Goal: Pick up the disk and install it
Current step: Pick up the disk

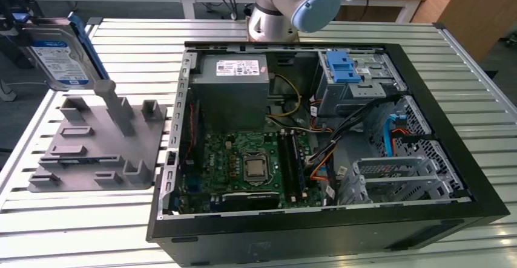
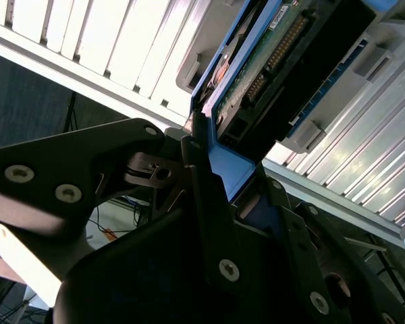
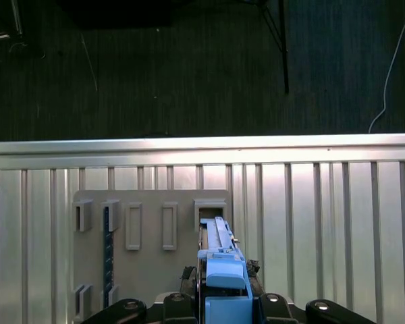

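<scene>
**Presently: disk gripped, hanging over its stand**

In the second wrist view the hand [image 2: 237, 192] is closed on the disk [image 2: 256, 74], with a dark finger [image 2: 199, 175] pressed against the blue side rail. In the first wrist view the disk [image 3: 221, 253] shows edge-on, and its long axis runs straight away from the hand towards the grey stand [image 3: 148, 256] on the slatted counter [image 3: 324, 223]. In the exterior view the disk [image 1: 58, 53] stands nearly upright, label to the camera. It sits above the stand [image 1: 97, 141] and, as judged, clear of it. The open computer case [image 1: 323, 235] lies well apart, towards the exterior view's right of the disk, beyond the stand.
</scene>
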Available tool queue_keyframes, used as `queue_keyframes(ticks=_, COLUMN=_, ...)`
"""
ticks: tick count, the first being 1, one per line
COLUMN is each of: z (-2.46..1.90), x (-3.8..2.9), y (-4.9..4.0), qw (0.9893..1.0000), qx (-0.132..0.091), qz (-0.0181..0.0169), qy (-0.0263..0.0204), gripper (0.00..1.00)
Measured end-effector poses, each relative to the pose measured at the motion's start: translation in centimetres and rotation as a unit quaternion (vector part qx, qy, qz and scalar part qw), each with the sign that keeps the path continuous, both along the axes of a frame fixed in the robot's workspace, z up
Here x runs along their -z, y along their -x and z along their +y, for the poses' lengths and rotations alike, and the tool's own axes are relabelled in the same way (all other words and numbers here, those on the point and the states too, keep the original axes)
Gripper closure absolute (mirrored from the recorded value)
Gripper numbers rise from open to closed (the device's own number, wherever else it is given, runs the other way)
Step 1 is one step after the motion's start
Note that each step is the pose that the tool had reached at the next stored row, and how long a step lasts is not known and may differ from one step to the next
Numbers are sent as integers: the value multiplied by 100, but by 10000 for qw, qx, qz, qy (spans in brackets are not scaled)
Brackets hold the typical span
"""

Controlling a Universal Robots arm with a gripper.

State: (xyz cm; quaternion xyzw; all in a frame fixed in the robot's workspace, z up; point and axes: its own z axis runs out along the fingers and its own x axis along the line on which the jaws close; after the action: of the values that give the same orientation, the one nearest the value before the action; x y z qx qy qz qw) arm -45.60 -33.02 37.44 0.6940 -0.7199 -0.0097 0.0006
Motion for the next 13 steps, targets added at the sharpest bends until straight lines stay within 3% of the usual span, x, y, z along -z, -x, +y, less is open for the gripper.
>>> queue_keyframes(ticks=13, z=0, x=-9, y=-13, qw=10000, qx=1, qz=0, qy=0, gripper=64)
